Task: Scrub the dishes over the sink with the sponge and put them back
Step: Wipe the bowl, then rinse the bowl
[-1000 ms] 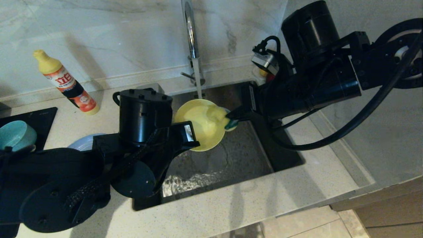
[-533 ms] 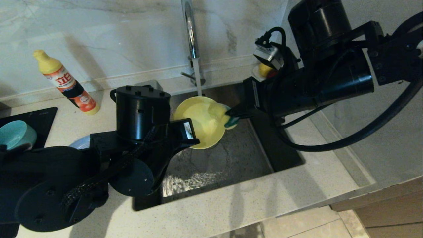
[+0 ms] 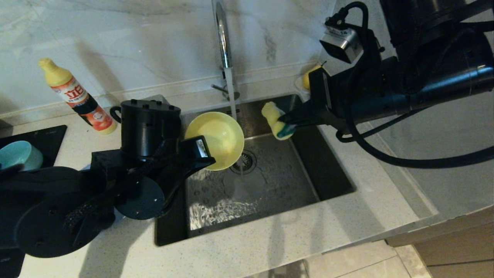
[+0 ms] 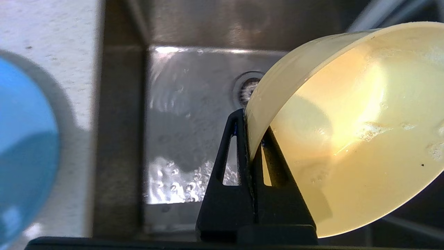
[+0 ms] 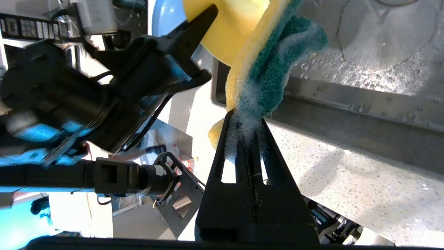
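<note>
My left gripper (image 3: 207, 157) is shut on the rim of the yellow bowl (image 3: 217, 138), one finger inside and one outside. It holds the bowl tilted over the left part of the sink (image 3: 285, 185). In the left wrist view the bowl (image 4: 347, 121) is wet inside, with the gripper (image 4: 249, 119) pinching its edge. My right gripper (image 3: 288, 120) is shut on the foamy sponge (image 3: 274, 120), held in the air to the right of the bowl and clear of it. In the right wrist view the sponge (image 5: 267, 62) sticks out past the gripper (image 5: 244, 118). The teal bowl (image 3: 17, 156) stands far left; the grey-blue plate (image 4: 20, 149) lies on the counter beside the sink.
Water runs from the faucet (image 3: 222, 34) down to the drain (image 3: 244, 161), just right of the bowl. A detergent bottle (image 3: 77, 96) lies at the back left and a small dish with fruit (image 3: 308, 79) at the back right corner. A black cooktop (image 3: 38, 135) is far left.
The right gripper lifted the sponge out of the bowl and drew it right and back. The left gripper carried the bowl to the left, out from under the stream.
</note>
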Controlling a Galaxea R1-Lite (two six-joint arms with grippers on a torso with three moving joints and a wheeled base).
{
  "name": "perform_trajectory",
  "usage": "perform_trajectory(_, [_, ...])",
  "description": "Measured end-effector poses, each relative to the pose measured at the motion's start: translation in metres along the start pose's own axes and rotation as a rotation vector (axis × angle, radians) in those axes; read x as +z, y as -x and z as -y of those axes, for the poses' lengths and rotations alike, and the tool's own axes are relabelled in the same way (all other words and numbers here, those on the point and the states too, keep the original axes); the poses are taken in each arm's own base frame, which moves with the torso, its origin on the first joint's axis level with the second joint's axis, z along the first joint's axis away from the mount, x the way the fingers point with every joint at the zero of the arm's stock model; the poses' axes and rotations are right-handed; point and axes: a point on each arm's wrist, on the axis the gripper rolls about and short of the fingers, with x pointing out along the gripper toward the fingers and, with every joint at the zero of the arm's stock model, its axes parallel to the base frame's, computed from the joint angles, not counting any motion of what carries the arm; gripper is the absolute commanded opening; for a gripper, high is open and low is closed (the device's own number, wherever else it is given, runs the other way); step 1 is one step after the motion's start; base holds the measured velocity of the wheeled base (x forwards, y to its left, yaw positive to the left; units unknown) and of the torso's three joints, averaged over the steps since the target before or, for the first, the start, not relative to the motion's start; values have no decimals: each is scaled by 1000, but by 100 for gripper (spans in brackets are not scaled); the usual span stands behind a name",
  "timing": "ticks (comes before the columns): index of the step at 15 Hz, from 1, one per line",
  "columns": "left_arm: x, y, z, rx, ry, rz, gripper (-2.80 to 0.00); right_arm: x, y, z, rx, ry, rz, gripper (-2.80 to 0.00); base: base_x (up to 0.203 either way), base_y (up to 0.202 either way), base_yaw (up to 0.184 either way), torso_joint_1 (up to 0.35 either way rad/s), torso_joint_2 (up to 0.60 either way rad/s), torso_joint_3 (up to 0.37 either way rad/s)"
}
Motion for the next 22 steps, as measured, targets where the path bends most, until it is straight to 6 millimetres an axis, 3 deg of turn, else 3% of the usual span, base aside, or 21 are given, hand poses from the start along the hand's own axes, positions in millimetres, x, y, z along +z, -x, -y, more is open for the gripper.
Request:
perform_trajectory(6, [1,1,-13,13,-75,-106,-280,-2,21,6,-34,-19,3,-280,0,0,0,0,0,0])
perform_trajectory(11, [36,33,-20,-150,-162,-342,-280,-23,28,18,-79,-47,-53,-280,0,0,0,0,0,0])
perform_trajectory(14, [42,47,-30,-247,-162,-480,-280,-34,29,32,-100,-74,-68,-280,0,0,0,0,0,0])
perform_trajectory(19, [60,30,-43,-397,-54,-540,-280,-37,35,39,-91,-76,-33,-280,0,0,0,0,0,0])
perform_trajectory(22, [75,11,-41,-476,41,-511,-280,-32,43,40,-94,-72,3,-280,0,0,0,0,0,0])
